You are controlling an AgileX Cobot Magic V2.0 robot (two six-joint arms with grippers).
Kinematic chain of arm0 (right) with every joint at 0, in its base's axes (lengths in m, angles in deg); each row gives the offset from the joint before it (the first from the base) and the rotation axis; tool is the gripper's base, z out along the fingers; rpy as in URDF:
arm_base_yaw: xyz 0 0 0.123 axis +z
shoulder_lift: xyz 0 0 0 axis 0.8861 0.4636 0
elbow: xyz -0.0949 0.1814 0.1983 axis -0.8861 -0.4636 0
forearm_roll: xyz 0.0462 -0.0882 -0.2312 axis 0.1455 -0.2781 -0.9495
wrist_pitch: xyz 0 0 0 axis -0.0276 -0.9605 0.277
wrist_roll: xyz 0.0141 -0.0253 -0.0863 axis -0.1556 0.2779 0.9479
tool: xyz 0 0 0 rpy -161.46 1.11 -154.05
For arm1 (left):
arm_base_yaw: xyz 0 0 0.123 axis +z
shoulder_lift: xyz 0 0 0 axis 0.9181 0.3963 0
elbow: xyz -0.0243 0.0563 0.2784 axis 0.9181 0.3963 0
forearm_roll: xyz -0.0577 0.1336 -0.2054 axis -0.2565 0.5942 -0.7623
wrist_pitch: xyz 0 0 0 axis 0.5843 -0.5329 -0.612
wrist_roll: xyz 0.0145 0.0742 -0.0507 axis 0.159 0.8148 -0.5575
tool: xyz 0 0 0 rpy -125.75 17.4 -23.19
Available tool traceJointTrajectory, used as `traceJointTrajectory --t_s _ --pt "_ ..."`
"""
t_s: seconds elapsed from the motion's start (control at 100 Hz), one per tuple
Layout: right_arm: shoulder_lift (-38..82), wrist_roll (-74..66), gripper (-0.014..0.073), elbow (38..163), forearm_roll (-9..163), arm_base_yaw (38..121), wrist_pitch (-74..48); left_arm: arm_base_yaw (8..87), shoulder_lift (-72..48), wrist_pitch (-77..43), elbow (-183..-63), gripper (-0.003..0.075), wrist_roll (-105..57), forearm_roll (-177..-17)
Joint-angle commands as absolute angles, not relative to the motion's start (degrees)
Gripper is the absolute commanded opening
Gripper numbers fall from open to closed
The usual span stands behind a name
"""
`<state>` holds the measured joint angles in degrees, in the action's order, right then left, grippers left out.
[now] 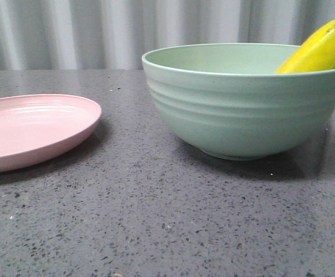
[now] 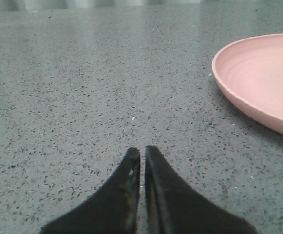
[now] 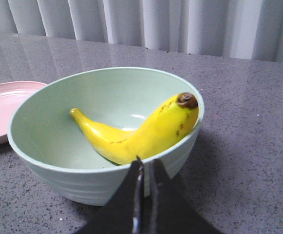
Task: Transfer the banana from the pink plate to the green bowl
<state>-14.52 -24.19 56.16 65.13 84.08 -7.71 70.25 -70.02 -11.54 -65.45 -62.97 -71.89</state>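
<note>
The banana (image 3: 136, 134) lies inside the green bowl (image 3: 53, 168), its thin stem end down near the bowl's floor and its thick end with the dark brownish tip propped up on the rim. In the front view that raised end (image 1: 320, 49) pokes above the rim of the bowl (image 1: 242, 109) on its right side. The right gripper (image 3: 144, 168) sits just outside the bowl, close to the wall under the banana's middle, apart from the fruit; its two black fingers are pressed nearly together with only a thin slit between them, and they hold nothing.

The pink plate (image 1: 23, 138) lies flat on the speckled grey surface (image 1: 155, 225), left of the bowl and apart from it, with nothing on it. The left gripper (image 2: 142, 156) hovers low over the surface near the plate (image 2: 263, 83), off to one side of its rim, fingers likewise closed to a narrow slit and holding nothing.

No brand, label or writing can be read on any of these things.
</note>
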Motion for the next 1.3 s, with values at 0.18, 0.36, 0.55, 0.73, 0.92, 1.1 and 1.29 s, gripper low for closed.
traceJointTrajectory --t_s 0.18,0.36,0.55,0.73,0.92,1.1,1.29 --pt "-14.39 -23.66 -0.0071 57.02 64.35 84.14 -2.59 70.40 -71.67 -15.50 -65.02 -0.0020 -63.61 -72.34" --pt "-17.92 -23.66 -0.0071 50.38 64.35 80.21 6.77 70.40 -71.67 -15.50 -65.02 -0.0020 -63.61 -72.34" --pt "-26.46 -25.32 -0.0071 42.17 64.35 68.51 14.45 70.40 -71.67 -15.50 -65.02 -0.0020 -63.61 -72.34" --pt "-33.49 -25.68 -0.0071 38.57 64.35 59.33 13.20 70.40 -71.67 -15.50 -65.02 -0.0020 -63.61 -72.34" --pt "-38.10 -25.68 -0.0071 38.69 63.94 56.61 -8.85 70.40 -71.67 -15.50 -65.02 -0.0020 -63.61 -72.34" --pt "-38.25 -24.90 -0.0071 38.69 63.70 56.61 -18.32 70.40 -71.67 -15.50 -65.02 -0.0020 -63.61 -72.34" --pt "-38.25 -24.89 -0.0071 38.69 63.66 56.61 -18.32 70.40 -71.67 -15.50 -65.02 -0.0020 -63.61 -72.34"
